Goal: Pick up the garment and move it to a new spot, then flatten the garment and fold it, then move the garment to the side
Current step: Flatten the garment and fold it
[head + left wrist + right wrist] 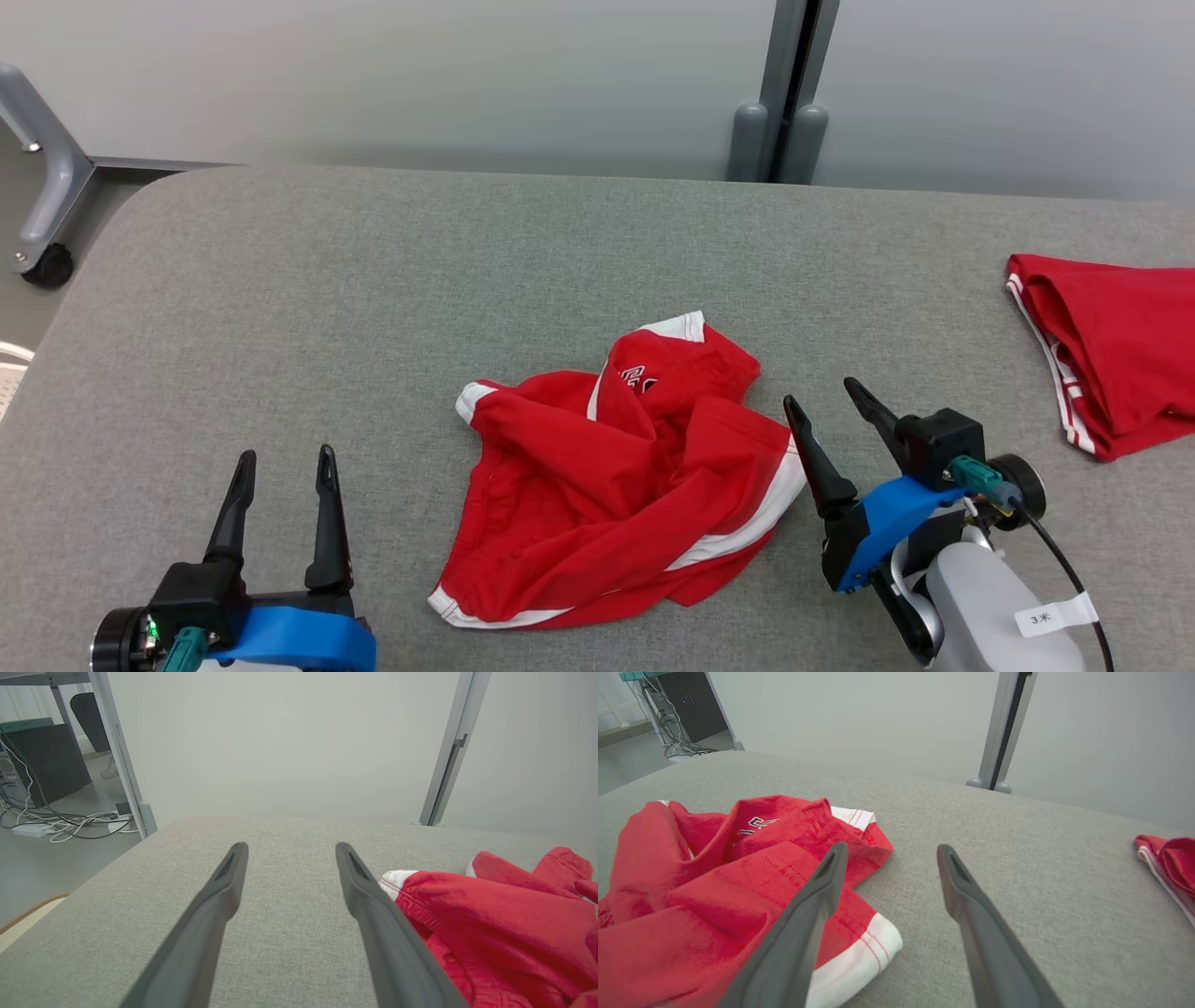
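Note:
The garment [616,476] is a red piece with white trim, lying crumpled in a heap at the middle of the grey table [373,280]. My right gripper [826,397] stands open just to its right, with nothing between the fingers. In the right wrist view the garment [714,877] lies left of and under the left finger [822,891]. My left gripper [285,457] is open at the lower left, well apart from the cloth. The left wrist view shows the garment [495,914] beside its right finger [369,896].
A second red garment with white stripes [1111,350] lies folded at the table's right edge, also seen as red cloth [1169,861] in the right wrist view. A grey post [784,93] stands behind the table. A caster frame [42,187] is off the far left corner.

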Robot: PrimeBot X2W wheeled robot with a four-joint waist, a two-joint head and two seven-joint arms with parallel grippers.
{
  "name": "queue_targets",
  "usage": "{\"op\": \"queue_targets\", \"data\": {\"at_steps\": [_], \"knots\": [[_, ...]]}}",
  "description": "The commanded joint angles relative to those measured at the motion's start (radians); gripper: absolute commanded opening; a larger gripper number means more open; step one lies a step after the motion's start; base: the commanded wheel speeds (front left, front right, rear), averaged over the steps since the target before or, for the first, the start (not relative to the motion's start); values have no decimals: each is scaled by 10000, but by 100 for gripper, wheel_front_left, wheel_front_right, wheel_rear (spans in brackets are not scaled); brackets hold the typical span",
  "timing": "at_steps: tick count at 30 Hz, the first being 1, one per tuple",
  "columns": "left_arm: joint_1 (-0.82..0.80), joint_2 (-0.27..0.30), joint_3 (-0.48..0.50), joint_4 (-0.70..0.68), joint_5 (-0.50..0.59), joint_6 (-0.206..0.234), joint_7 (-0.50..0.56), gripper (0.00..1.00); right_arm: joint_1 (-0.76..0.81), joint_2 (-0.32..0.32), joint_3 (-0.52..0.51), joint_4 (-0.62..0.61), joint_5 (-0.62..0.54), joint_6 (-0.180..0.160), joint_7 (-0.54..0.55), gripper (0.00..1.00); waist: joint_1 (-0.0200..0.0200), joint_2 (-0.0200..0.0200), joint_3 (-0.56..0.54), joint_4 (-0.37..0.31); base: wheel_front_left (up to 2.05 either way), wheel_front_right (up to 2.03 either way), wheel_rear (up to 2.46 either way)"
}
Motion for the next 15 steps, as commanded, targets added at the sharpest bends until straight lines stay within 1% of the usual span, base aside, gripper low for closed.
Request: {"op": "queue_targets", "data": {"at_steps": [1, 10, 15], "knots": [[-153, -8, -36, -22, 27, -20, -42, 100, -174, 54, -56, 404, -116, 1, -31, 100, -1, 0, 101, 109, 0, 0, 0], [-253, -6, -273, -39, -78, 90, -42, 100, -556, 250, -151, 2454, -23, 1, -31, 100, -1, 0, 401, 442, 0, 0, 0], [-311, -6, -351, -13, -79, 158, -42, 100, -674, 381, 180, 3265, 284, 3, -13, 100, -1, 0, 446, 521, 0, 0, 0]]}}
